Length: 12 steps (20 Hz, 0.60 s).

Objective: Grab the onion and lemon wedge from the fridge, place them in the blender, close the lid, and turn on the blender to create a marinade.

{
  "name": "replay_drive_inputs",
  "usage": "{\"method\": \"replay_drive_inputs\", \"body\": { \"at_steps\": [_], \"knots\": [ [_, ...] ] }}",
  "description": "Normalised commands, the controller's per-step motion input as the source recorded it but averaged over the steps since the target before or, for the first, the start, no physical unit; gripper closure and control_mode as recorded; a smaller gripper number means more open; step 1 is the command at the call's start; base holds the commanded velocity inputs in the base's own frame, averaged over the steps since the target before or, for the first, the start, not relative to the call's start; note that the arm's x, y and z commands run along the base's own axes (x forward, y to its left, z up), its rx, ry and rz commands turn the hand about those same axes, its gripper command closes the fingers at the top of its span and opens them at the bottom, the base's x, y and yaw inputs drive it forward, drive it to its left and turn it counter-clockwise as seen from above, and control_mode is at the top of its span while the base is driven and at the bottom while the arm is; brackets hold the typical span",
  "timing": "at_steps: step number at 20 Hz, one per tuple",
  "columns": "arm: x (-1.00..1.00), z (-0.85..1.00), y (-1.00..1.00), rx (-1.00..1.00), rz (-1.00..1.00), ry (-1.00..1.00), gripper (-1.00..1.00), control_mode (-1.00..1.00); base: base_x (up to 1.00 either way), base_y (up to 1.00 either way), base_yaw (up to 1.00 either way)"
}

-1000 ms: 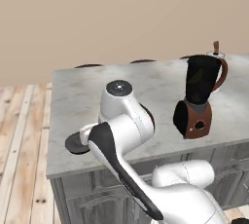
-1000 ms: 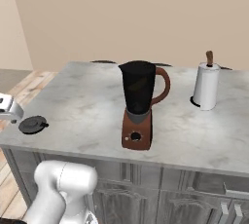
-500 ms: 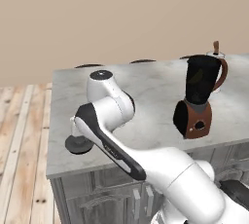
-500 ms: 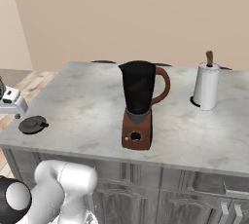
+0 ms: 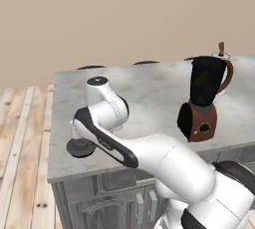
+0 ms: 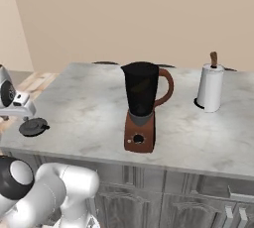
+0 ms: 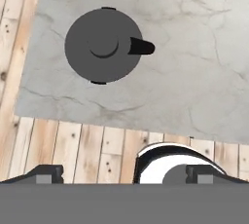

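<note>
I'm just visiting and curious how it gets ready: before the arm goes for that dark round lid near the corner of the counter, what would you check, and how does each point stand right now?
1. Lid lies flat on the marble counter, nothing on it: ok.
2. Lid's tab is free and points away from the counter's edge: ok.
3. Gripper is open and empty: ok.
4. Gripper centred over the lid: not ok; in the hand view the lid sits off toward the top, fingertips over wooden floor.
5. Blender upright with its jug top uncovered: ok.
6. Onion and lemon wedge already inside the jug: cannot tell.
</note>
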Motion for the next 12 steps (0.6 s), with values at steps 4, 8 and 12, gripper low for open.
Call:
{"method": "replay_drive_inputs", "body": {
  "at_steps": [4,8,12],
  "knots": [
    [0.3,-0.45,0.2,0.0,-0.01,0.11,-1.0,-1.0,0.0,0.0,0.0],
    [0.25,-0.39,0.24,0.0,0.0,0.1,-1.0,-1.0,0.0,0.0,0.0],
    [0.26,-0.08,0.19,-0.01,0.0,0.06,-1.0,-1.0,0.0,0.0,0.0]
  ]
}}
